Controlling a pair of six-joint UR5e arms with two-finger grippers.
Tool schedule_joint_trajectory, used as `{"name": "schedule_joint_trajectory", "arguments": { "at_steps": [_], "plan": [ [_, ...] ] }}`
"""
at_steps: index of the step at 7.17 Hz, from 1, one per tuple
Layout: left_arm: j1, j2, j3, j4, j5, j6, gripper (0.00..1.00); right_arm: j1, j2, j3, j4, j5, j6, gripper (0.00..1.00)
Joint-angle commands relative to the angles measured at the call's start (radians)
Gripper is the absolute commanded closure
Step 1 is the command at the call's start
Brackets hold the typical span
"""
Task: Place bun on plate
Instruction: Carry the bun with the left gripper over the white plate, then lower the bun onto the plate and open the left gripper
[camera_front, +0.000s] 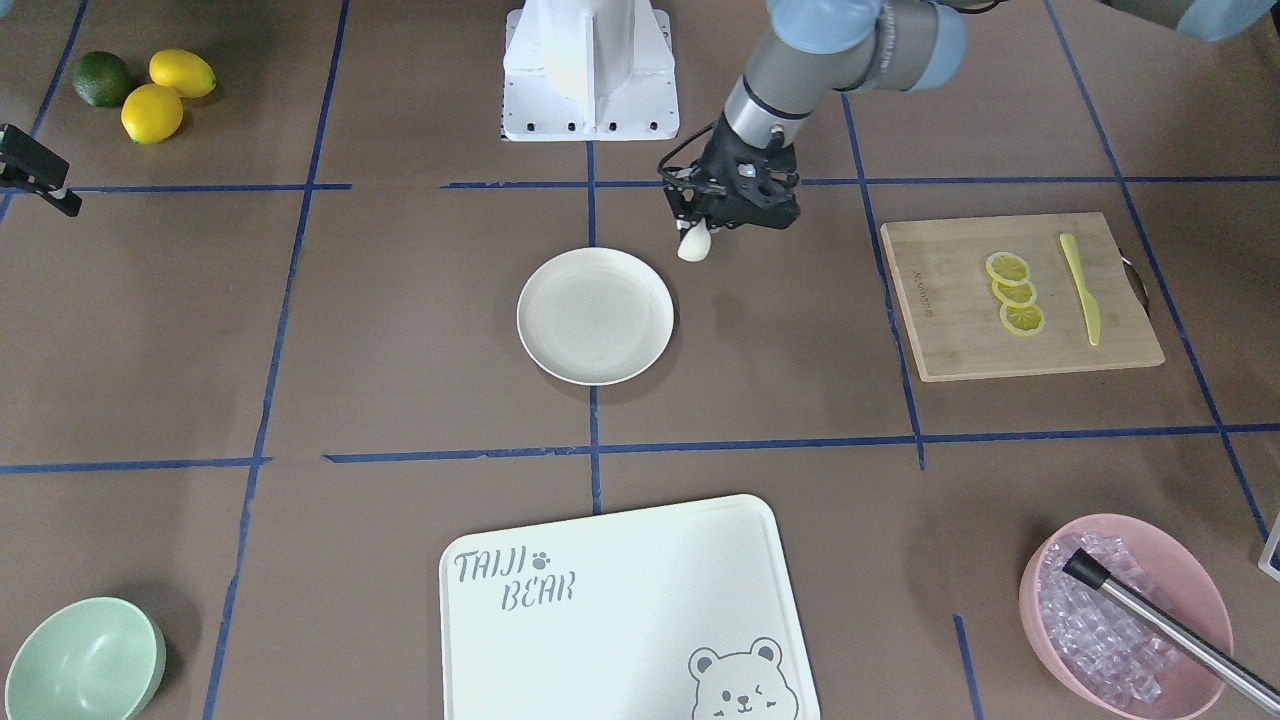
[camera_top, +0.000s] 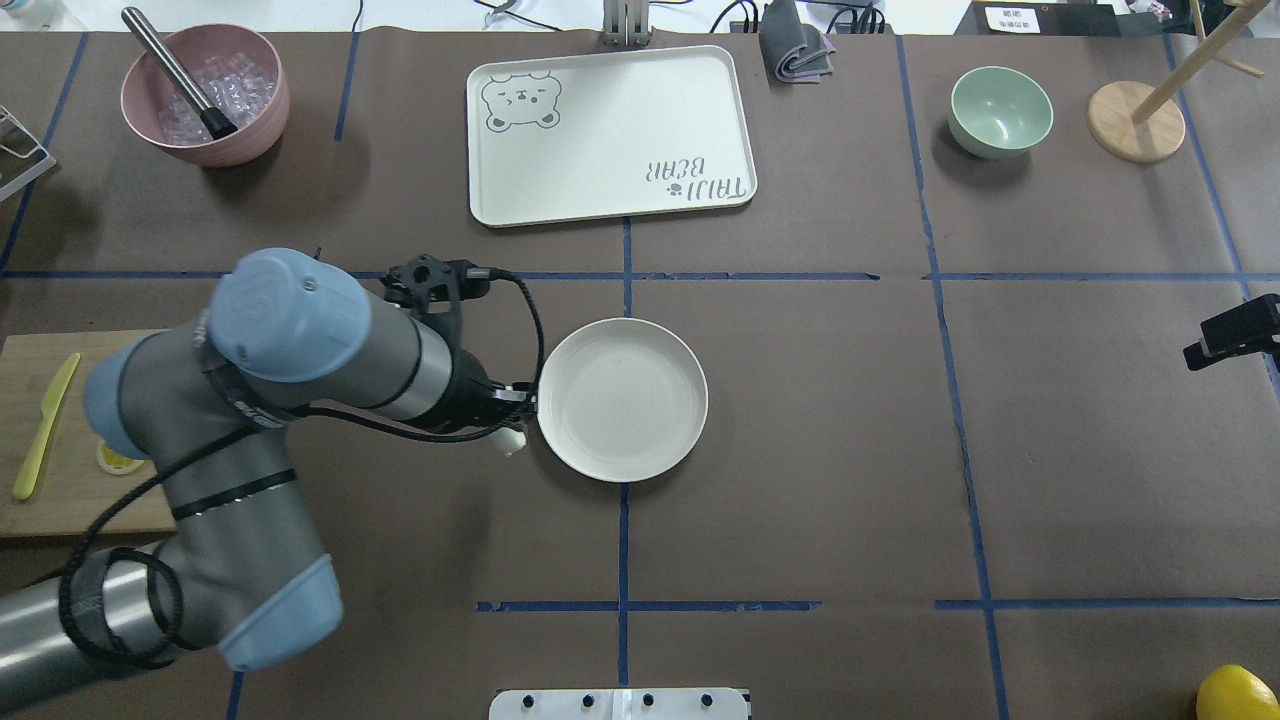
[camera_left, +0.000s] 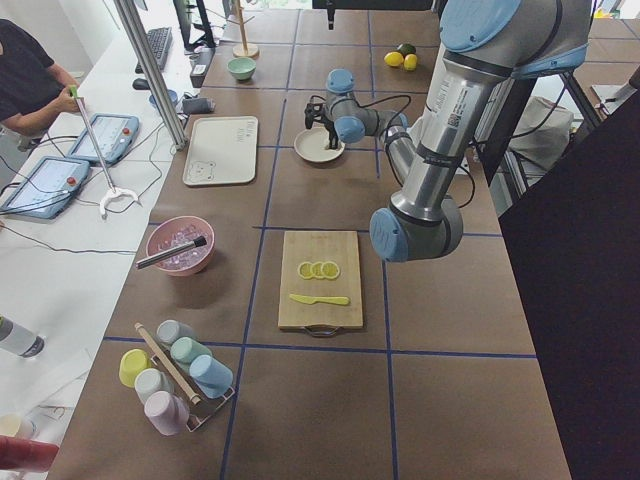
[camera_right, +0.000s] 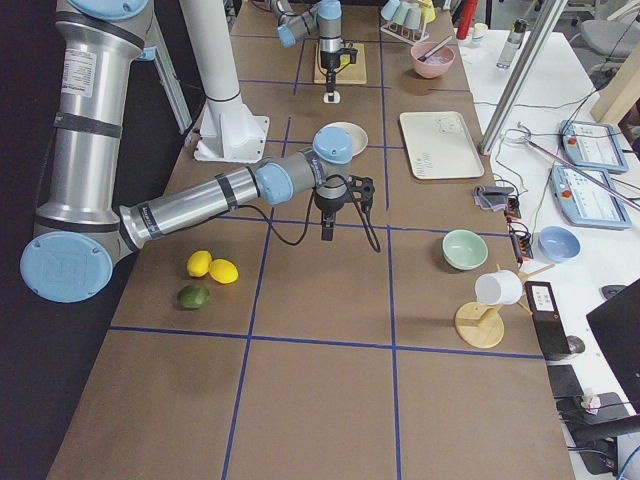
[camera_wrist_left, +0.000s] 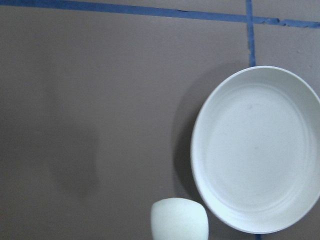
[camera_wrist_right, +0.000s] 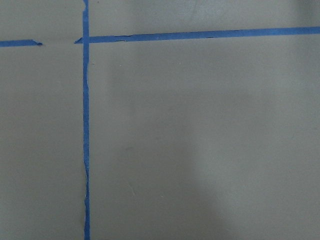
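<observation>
The round cream-white plate (camera_front: 595, 316) (camera_top: 622, 400) lies empty at the table's middle. My left gripper (camera_front: 698, 228) (camera_top: 508, 425) is shut on the bun (camera_front: 693, 246) (camera_top: 513, 441), a small white lump that hangs from its fingers just outside the plate's rim, on the side towards the robot's left. In the left wrist view the bun (camera_wrist_left: 179, 219) shows at the bottom edge, beside the plate (camera_wrist_left: 257, 150). My right gripper (camera_front: 38, 172) (camera_top: 1232, 334) hovers far off over bare table; its fingers are too small to read.
A wooden board (camera_front: 1020, 295) carries lemon slices and a yellow knife. A bear-print tray (camera_front: 625, 610), a pink bowl of ice (camera_front: 1125, 615), a mint bowl (camera_front: 85, 660) and whole lemons with a lime (camera_front: 150, 90) stand around the edges.
</observation>
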Motion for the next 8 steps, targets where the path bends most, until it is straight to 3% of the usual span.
{"name": "schedule_joint_trajectory", "arguments": {
  "at_steps": [1, 3, 8],
  "plan": [
    [0.091, -0.182, 0.2, 0.028, 0.149, -0.068, 0.77, 0.004, -0.004, -0.001, 0.001, 0.001, -0.004, 0.0],
    [0.1, -0.254, 0.323, 0.022, 0.185, -0.067, 0.77, 0.006, -0.006, 0.001, 0.001, 0.003, -0.004, 0.0],
    [0.1, -0.279, 0.382, 0.019, 0.244, -0.058, 0.73, 0.006, -0.006, 0.001, 0.001, 0.004, -0.004, 0.0]
  ]
}}
